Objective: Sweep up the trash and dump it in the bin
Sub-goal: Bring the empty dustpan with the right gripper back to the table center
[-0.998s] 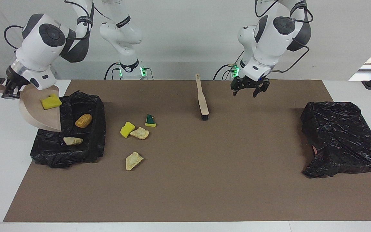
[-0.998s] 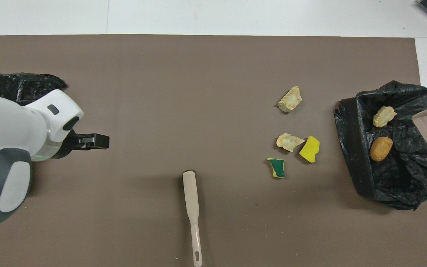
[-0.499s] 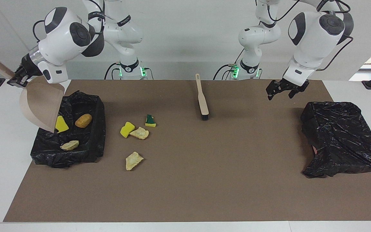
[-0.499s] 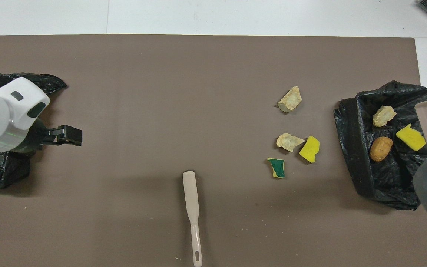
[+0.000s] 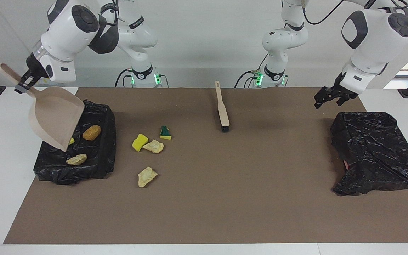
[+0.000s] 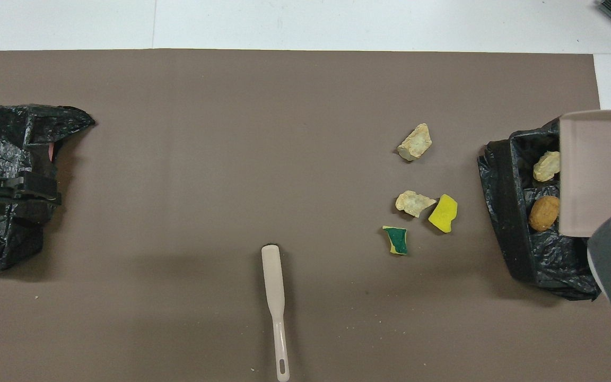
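Yellow, beige and golden-brown scraps are the trash here. Three pieces lie in the black-lined bin point(image 5: 94, 156) at the right arm's end of the surface: a bread-like piece point(image 5: 91, 132), a beige lump point(image 5: 76, 159) and a yellow sponge bit point(image 5: 71, 141). Four more lie on the brown mat point(image 5: 225, 198) just beside the bin: a yellow sponge point(image 5: 139, 142) touching a rocky lump point(image 5: 153, 146), a green-topped sponge point(image 5: 165, 132) near them, and another lump point(image 5: 147, 176) farther from the robots.

Only the facing view shows the yellow bit in the bin, peeping out under the dustpan point(image 5: 56, 118); from overhead the pan covers it. The facing view also shows the right gripper point(image 5: 25, 82) clenched on the pan's handle.

A second earlier that sponge bit was on the tilted pan; now it is in the bin, and the pan has been turned. The left gripper point(image 5: 331, 97), fingers spread and holding nothing, has moved from beside the brush point(image 5: 222, 111) to over the second black bag point(image 5: 374, 152).
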`<state>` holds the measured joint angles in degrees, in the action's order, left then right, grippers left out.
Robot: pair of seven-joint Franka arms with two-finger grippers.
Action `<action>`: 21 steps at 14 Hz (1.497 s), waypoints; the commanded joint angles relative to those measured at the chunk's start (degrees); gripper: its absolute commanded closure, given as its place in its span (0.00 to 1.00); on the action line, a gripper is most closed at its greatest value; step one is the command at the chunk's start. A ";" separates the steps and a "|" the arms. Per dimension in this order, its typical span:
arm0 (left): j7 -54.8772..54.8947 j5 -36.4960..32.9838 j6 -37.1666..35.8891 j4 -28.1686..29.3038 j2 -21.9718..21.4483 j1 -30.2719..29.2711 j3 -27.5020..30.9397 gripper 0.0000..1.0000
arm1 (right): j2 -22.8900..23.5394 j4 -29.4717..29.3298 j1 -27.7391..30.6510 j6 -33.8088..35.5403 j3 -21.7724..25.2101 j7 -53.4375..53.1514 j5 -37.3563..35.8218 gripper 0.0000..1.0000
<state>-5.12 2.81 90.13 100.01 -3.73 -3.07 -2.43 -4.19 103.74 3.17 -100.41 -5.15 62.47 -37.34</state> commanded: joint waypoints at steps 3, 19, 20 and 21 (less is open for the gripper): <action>2.47 -0.35 -4.35 -1.67 -0.83 1.93 1.12 0.00 | 6.71 -6.86 -10.97 6.79 -0.48 -26.98 10.85 1.00; 8.72 -0.44 -1.44 -0.95 0.31 4.04 0.67 0.00 | 42.59 -37.82 -35.25 -3.91 -0.83 -95.51 27.94 1.00; 8.81 -0.44 -1.44 -0.95 0.22 4.04 0.67 0.00 | 43.03 -37.82 -35.51 -4.79 -1.44 -96.56 28.81 1.00; 8.90 -0.53 -1.44 -0.95 0.30 4.04 0.67 0.00 | 43.21 -37.82 -35.60 -5.23 -1.44 -97.70 30.21 1.00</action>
<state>3.14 2.81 87.67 98.19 -3.01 0.04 -2.53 37.74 68.62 -32.74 -105.32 -6.15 -33.30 -9.79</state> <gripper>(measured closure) 0.000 0.674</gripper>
